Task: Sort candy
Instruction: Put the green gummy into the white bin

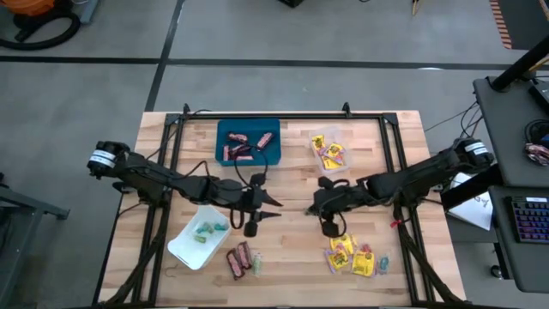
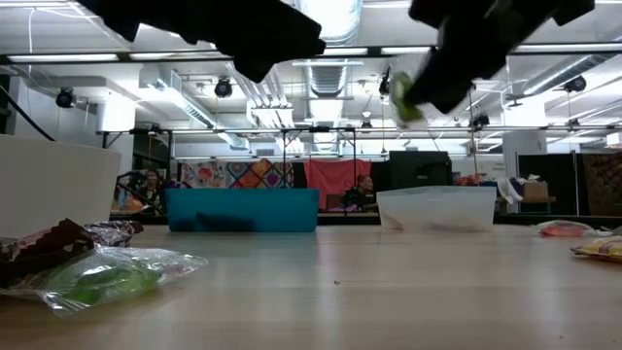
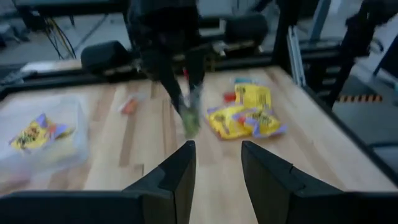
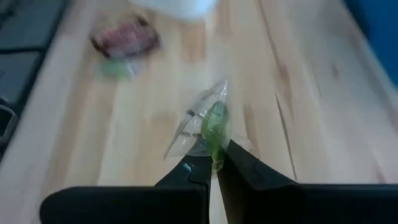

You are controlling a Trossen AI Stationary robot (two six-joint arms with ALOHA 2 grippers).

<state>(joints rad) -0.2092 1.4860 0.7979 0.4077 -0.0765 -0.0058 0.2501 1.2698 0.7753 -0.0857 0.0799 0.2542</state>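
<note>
Right end effector (image 4: pixel 213 167) pinches a green sweet (image 4: pixel 214 127), lifted off the desk (image 1: pixel 292 215). White tray (image 1: pixel 200 235) w/ pastel sweets lies across the desk past the left end effector (image 3: pixel 217 165), fingers apart, empty, nearer the white tray.

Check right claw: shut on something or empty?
Shut on a candy. In the right wrist view the right claw pinches a green sweet by its clear wrapper, lifted above the table.
</note>
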